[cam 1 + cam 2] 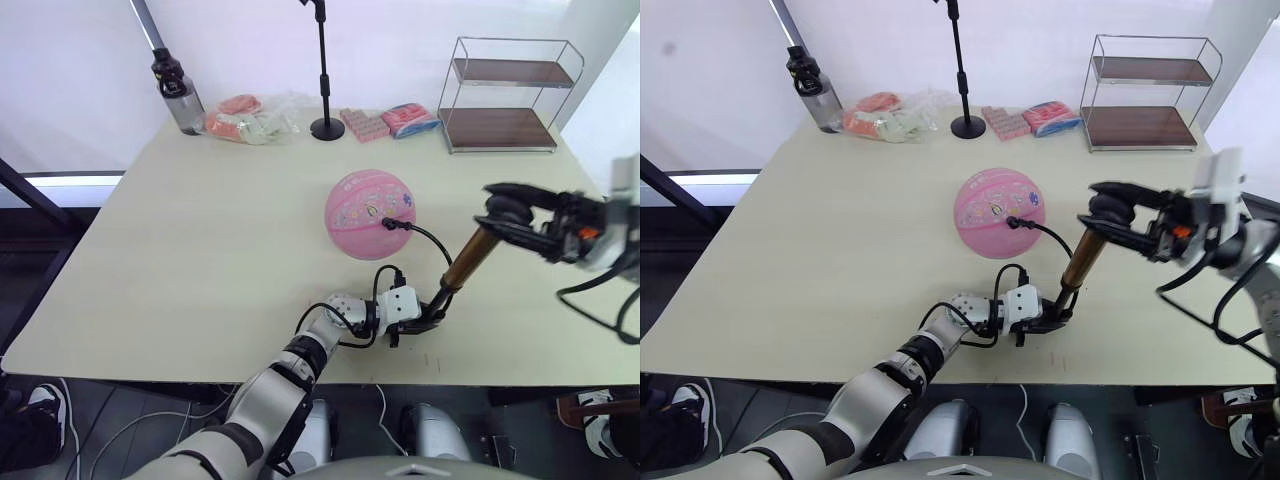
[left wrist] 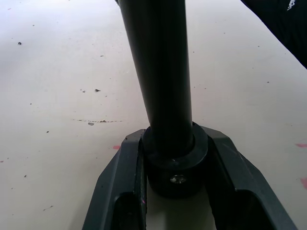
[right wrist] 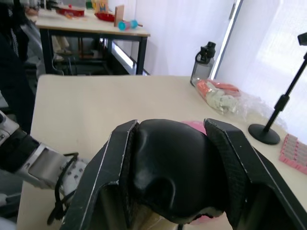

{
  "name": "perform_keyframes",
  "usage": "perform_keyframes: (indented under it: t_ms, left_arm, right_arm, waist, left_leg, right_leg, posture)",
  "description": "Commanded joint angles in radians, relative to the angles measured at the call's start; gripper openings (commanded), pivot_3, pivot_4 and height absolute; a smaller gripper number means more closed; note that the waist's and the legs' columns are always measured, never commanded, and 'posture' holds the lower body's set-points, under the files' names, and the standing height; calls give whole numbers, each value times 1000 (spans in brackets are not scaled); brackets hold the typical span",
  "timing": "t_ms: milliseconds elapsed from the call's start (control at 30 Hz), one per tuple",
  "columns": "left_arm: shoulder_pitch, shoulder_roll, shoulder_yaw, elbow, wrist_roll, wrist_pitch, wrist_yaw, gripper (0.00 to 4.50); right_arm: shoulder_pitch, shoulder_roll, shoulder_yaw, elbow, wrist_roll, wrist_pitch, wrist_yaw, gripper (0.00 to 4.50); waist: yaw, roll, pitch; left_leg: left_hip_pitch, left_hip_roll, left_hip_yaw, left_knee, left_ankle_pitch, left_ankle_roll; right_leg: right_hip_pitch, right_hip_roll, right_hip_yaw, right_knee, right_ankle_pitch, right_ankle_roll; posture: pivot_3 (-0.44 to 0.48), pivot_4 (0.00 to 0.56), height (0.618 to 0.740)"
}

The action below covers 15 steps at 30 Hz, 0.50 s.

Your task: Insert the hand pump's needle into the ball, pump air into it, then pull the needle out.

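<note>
Head stereo pair overlooks table; wrist cameras sit close (along fingers).

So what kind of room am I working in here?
Probably an office or lab test room: a plain beige table, a black camera-style stand, a wire shelf rack, and more worktables by tall bright windows behind.

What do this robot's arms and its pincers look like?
The left arm is silver-grey with black joint bands, a white wrist block and looping black cables. The right arm is pale too, with black cables. The left gripper and right gripper have two black fingers each.
</note>
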Motion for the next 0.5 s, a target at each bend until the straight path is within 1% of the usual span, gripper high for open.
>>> perform_keyframes:
  t_ms: [33, 100, 233, 367, 500]
  left_arm:
    - [66, 28, -68, 92, 83, 37, -27, 1097]
    - [66, 30, -70, 91, 85, 37, -28, 1097]
    - [66, 36, -66, 87, 83, 38, -28, 1097]
    - [68, 36, -66, 85, 83, 40, -29, 1097]
    - [71, 34, -67, 81, 82, 40, -32, 1097]
  right_arm:
    - [49, 28, 70, 80, -127, -73, 9, 1650]
    - [75, 36, 118, 108, -184, -126, 37, 1650]
    - [122, 100, 201, 205, -286, -228, 23, 1650]
    - [149, 131, 238, 297, -368, -326, 12, 1650]
    - [168, 147, 250, 334, -383, -375, 8, 1650]
  waist:
    - [0, 0, -1]
    - [0, -1, -3]
    - [0, -2, -8]
    - [0, -1, -9]
    - [-1, -2, -10]
  left_leg:
    - [1, 1, 0, 0, 0, 0]
    - [1, 1, 0, 0, 0, 0]
    - [1, 2, -1, 0, 0, 0]
    - [3, 3, -1, 0, 0, 0]
    - [6, 3, 0, -1, 0, 0]
  right_leg:
    - [0, 1, 0, 0, 0, 0]
    - [0, 1, 0, 0, 0, 0]
    - [1, 3, 0, 0, 0, -1]
    - [2, 3, 0, 0, 0, -1]
    - [4, 4, 1, 0, -1, -2]
  posture:
    - [0, 150, 740]
    - [0, 150, 740]
    - [0, 150, 740]
    - [0, 150, 740]
    - [0, 150, 740]
